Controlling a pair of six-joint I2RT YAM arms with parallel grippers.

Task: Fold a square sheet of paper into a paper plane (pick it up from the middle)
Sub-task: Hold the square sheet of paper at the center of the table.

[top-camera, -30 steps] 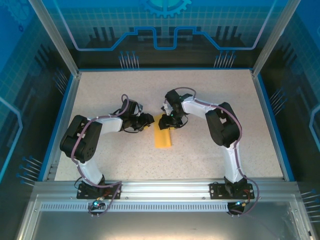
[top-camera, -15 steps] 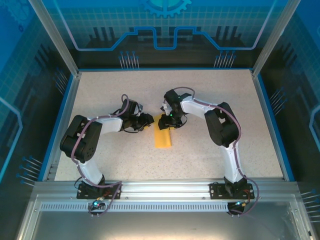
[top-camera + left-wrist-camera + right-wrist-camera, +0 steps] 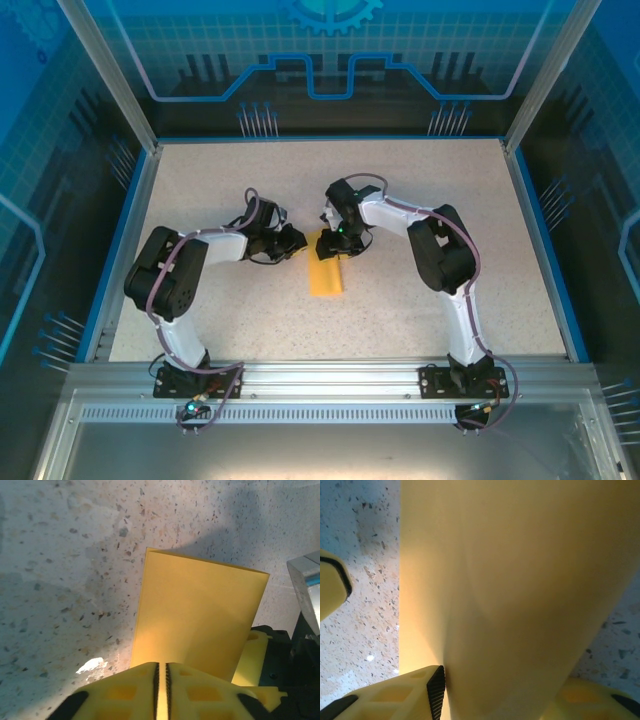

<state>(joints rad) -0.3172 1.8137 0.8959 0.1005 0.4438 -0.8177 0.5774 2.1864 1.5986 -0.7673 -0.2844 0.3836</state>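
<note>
Speckled table (image 3: 200, 190) inside a blue-framed cell. Top view: the square sheet of paper (image 3: 326, 270) sits mid-frame as 1 narrow strip, with the left gripper (image 3: 296, 240) and right gripper (image 3: 338, 246) at its upper end. Left wrist: the jaws are nearly closed by the sheet's edge. Right wrist: the jaws stand half apart astride the sheet, and I cannot tell if they grip it. Probably 1 fold is made; nose and wings remain.

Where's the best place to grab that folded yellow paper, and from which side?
Probably the far short end of the paper, taken from the left, where the left gripper is. It is a thin, narrow strip, so only an edge lets a grip reach both faces.
</note>
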